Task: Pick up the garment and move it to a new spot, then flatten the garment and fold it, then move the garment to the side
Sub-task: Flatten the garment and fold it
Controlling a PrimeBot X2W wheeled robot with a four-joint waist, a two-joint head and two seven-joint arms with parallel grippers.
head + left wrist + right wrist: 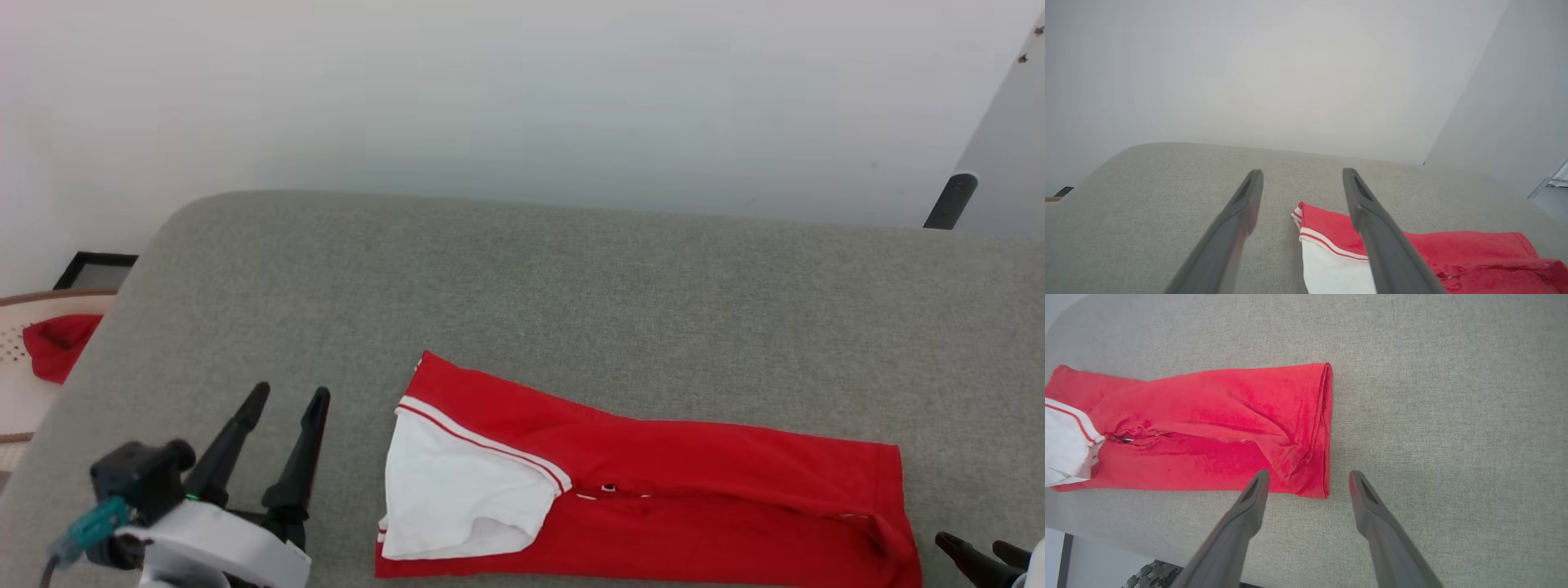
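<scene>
The garment (702, 490), a red shirt with a white sleeve and red-striped trim, lies folded into a long band along the near part of the grey cushion (571, 294). Its white sleeve (457, 490) rests on top at the left end. My left gripper (287, 396) stands open to the left of the sleeve end, apart from the cloth; the left wrist view shows the garment (1453, 253) past its right finger. My right gripper (976, 547) shows at the lower right corner, open, by the hem. In the right wrist view the gripper (1308, 475) is over the garment's (1216, 416) hem corner, empty.
A small red cloth lump (57, 343) lies on a pale chair at the far left, off the cushion. A white wall rises behind the cushion, and a dark leg (951, 200) stands at the back right. Bare cushion (1453, 416) extends beyond the hem.
</scene>
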